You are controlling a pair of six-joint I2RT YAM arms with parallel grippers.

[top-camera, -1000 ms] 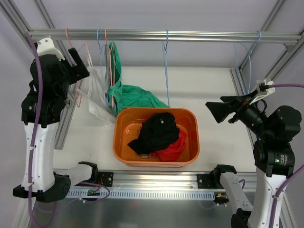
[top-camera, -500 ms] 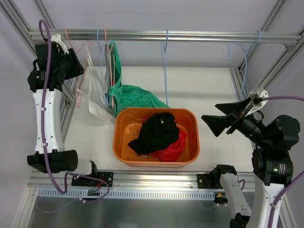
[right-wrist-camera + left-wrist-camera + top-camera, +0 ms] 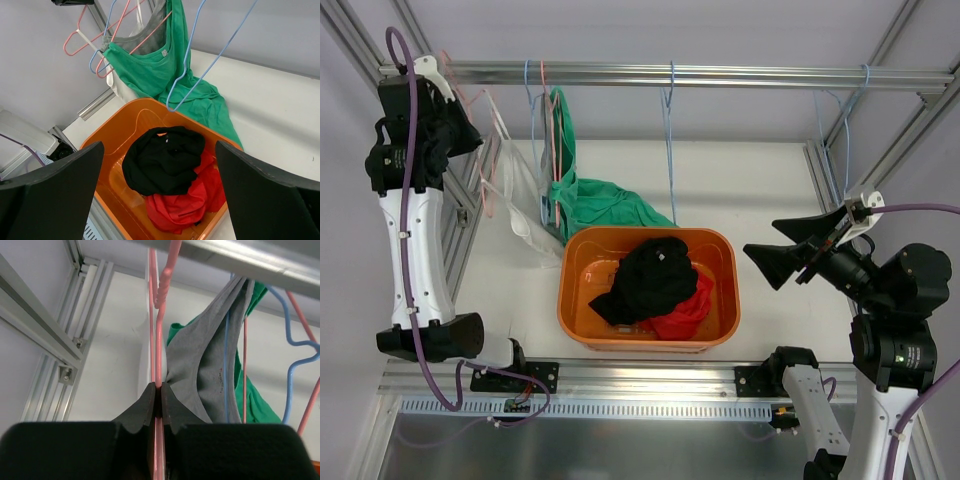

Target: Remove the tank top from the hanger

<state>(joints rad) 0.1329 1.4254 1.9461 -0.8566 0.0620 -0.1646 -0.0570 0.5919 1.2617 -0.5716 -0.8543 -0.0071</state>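
Note:
A white tank top [image 3: 520,215] hangs on a pink wire hanger [image 3: 159,335] at the left end of the rail [image 3: 720,74]. My left gripper [image 3: 160,389] is shut on that hanger's wire just below its twisted neck, high beside the rail's left end [image 3: 460,118]. A grey top [image 3: 200,355] on a blue hanger and a green top [image 3: 605,200] on another pink hanger hang just right of it. My right gripper [image 3: 765,240] is open and holds nothing, hovering right of the basket; in the right wrist view its fingers [image 3: 50,195] frame the basket.
An orange basket [image 3: 570,300] on the table holds black [image 3: 650,280] and red [image 3: 685,312] clothes. The green top's hem drapes behind it. An empty blue hanger [image 3: 670,130] hangs mid-rail, and another [image 3: 840,120] at the right end. Frame posts stand at both sides.
My left gripper has come down toward the rail's left end and closed on the pink hanger's wire. The right arm dipped slightly and stays open.

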